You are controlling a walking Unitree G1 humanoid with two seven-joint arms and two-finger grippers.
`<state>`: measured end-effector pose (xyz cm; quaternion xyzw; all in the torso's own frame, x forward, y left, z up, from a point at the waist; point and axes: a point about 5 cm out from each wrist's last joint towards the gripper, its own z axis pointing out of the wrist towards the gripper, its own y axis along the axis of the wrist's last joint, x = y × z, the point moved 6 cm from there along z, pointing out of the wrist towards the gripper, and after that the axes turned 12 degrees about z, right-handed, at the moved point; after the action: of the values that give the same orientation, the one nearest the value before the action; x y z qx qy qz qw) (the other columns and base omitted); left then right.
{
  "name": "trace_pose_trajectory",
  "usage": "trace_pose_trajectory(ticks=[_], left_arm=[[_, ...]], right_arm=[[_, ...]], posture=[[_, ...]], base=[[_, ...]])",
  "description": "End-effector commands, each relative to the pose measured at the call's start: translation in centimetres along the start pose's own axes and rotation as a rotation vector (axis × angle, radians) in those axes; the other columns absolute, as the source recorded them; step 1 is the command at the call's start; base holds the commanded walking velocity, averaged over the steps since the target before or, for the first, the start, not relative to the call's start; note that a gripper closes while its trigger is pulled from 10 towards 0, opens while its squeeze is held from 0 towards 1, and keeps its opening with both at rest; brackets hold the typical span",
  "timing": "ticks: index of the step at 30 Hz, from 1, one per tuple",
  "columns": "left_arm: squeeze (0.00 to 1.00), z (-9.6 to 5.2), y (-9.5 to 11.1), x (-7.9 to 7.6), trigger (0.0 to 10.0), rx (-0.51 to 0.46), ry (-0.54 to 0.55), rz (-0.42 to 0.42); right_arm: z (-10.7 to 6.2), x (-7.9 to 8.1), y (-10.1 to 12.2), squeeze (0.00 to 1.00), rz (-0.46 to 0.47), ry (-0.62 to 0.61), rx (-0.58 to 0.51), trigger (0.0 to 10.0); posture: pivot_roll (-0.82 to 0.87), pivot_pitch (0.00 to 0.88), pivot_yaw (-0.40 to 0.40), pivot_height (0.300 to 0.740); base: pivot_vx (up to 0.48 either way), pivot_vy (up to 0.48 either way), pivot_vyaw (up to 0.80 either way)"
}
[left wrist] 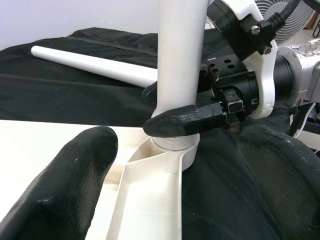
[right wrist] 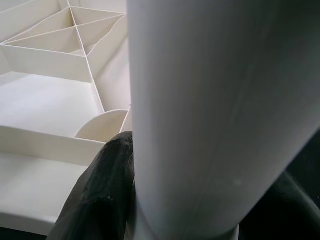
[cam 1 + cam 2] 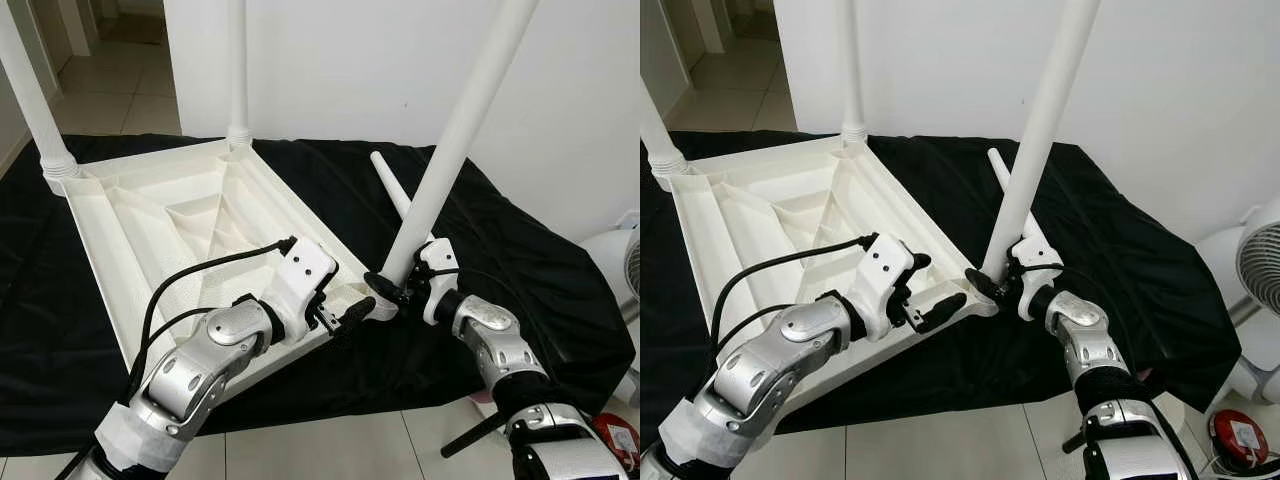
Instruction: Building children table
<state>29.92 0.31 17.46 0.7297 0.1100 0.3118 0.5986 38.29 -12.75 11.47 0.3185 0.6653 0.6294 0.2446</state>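
My right gripper (image 3: 388, 287) grasping white table leg (image 3: 455, 135) at upturned tabletop's (image 3: 150, 225) near-right corner, my left gripper (image 3: 352, 318) released beside it, black cloth (image 3: 520, 260) beneath

No words, numbers or brand marks can be read anywhere in these views. The red object (image 3: 622, 440) on the floor at the right edge of the head views seems to carry a pale label, but it is too small and blurred to make out any lettering.

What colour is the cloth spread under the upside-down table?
Black. The cloth lies under the white tabletop, clearest in the left eye view.
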Motion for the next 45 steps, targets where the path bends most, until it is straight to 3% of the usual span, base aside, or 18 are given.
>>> trace_pose_trajectory(ticks=[1,4,5,6,11,15,20,25,27,32,35,40,45], left_arm=[[0.00,0.0,0.4,-0.9,10.0,-0.017,-0.085,0.003],[0.00,0.0,0.5,-0.9,10.0,-0.018,-0.084,0.002],[0.00,0.0,0.4,-0.9,10.0,-0.017,-0.083,0.001],[0.00,0.0,0.4,-0.9,10.0,-0.017,-0.083,0.000],[0.00,0.0,0.3,-0.9,10.0,-0.015,-0.081,-0.003],[0.00,0.0,0.2,-0.9,10.0,-0.015,-0.081,-0.003],[0.00,0.2,0.3,-1.1,10.0,-0.020,-0.085,-0.012],[0.00,0.2,0.3,-1.1,10.0,-0.020,-0.086,-0.013],[0.00,0.2,0.2,-1.3,10.0,-0.020,-0.087,-0.016],[0.00,0.2,0.2,-1.3,10.0,-0.020,-0.087,-0.018],[0.00,0.2,0.2,-1.3,10.0,-0.020,-0.086,-0.018],[0.00,0.1,0.2,-1.1,10.0,-0.020,-0.079,-0.015],[0.00,0.0,0.2,-1.1,10.0,-0.020,-0.080,-0.016]], right_arm=[[-0.3,0.4,-2.0,0.00,0.016,0.024,0.070,0.0],[-0.5,0.5,-2.4,0.00,0.036,0.023,0.067,0.0],[-0.6,0.5,-2.5,0.00,0.048,0.009,0.057,3.3],[-0.6,0.5,-2.5,0.00,0.055,-0.001,0.051,10.0],[-0.5,0.2,-1.5,0.00,0.080,-0.106,-0.045,10.0],[-0.4,0.1,-1.5,0.00,0.091,-0.140,-0.054,10.0],[0.0,0.1,-0.5,0.00,0.143,-0.334,-0.115,10.0],[0.1,0.3,-0.4,0.00,0.160,-0.362,-0.126,10.0],[-0.3,0.5,-0.3,0.00,0.241,-0.518,-0.163,10.0],[-0.7,0.7,-0.3,0.00,0.259,-0.585,-0.174,10.0],[-1.4,1.2,-0.4,0.00,0.288,-0.701,-0.191,10.0],[-1.6,2.3,-0.2,0.00,0.306,-0.756,-0.195,10.0],[-1.7,2.3,0.2,0.00,0.301,-0.763,-0.201,10.0]], posture=[[0.02,0.000,-0.088,0.740],[0.01,0.000,-0.090,0.740],[0.00,0.000,-0.091,0.740],[0.00,0.000,-0.091,0.740],[0.00,0.000,-0.093,0.740],[-0.01,0.000,-0.092,0.740],[-0.03,0.000,-0.093,0.740],[-0.03,0.000,-0.094,0.740],[-0.03,0.000,-0.101,0.740],[-0.03,0.000,-0.104,0.740],[-0.03,0.000,-0.111,0.740],[-0.02,0.000,-0.114,0.740],[-0.01,0.000,-0.115,0.740]], base=[[0.000,0.000,0.00],[0.000,0.000,0.00],[0.000,0.000,0.00],[0.000,0.000,0.00],[0.000,0.000,0.00],[0.000,0.000,0.00],[0.000,0.000,0.00],[0.000,0.000,0.00],[0.000,0.000,0.00],[0.000,0.000,0.00],[0.000,0.000,0.00],[0.000,0.000,0.00],[0.000,0.000,0.00]])
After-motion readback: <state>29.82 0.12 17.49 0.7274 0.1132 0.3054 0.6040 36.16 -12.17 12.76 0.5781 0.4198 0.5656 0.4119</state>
